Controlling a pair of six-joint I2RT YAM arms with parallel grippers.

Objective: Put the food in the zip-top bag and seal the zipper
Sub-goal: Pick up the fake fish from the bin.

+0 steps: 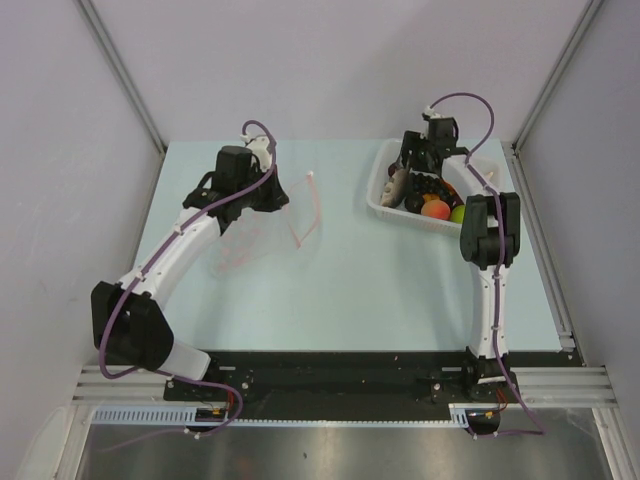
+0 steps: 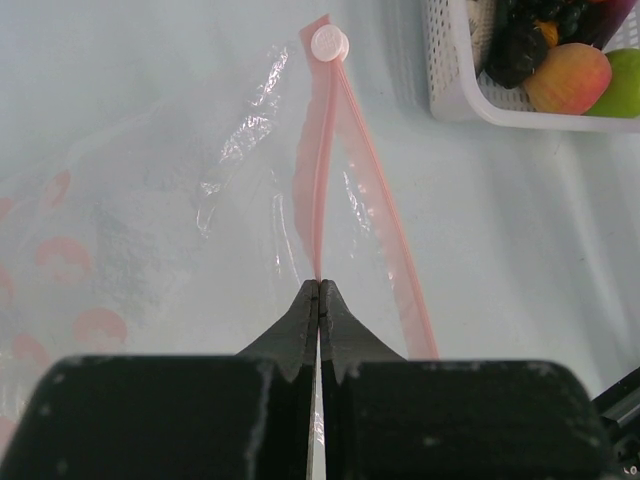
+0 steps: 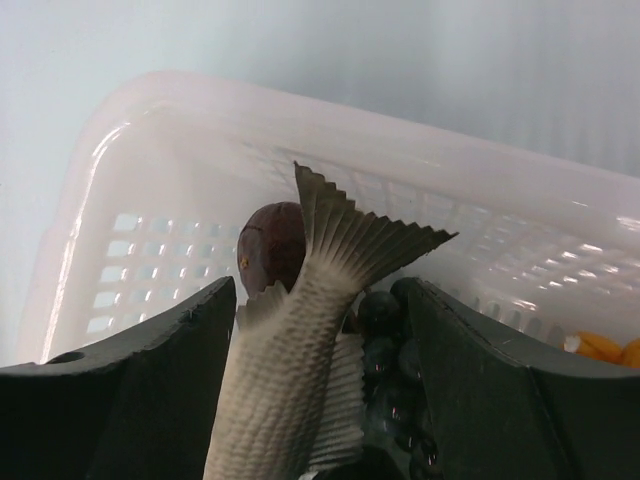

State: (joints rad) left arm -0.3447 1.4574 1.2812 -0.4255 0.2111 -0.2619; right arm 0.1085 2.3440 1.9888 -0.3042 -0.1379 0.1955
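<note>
The clear zip-top bag [image 1: 243, 245] lies at left centre with its pink-red zipper [image 1: 306, 215] raised; the zipper shows in the left wrist view [image 2: 340, 150] with a white slider [image 2: 328, 42] at its far end. My left gripper [image 1: 283, 203] is shut on one lip of the zipper [image 2: 319, 285]. My right gripper [image 1: 412, 172] is down in the white basket, open, with its jaws either side of the grey fish [image 3: 290, 370] and the dark grape cluster [image 3: 385, 340]. A dark red round fruit [image 3: 268, 245] lies behind the fish's tail. No food shows inside the bag.
The white perforated basket [image 1: 385, 210] stands at the back right with a peach-red fruit [image 2: 568, 78], a green apple [image 2: 620, 85], grapes [image 2: 515, 50] and an orange piece [image 1: 434, 209]. Grey walls enclose the table on three sides.
</note>
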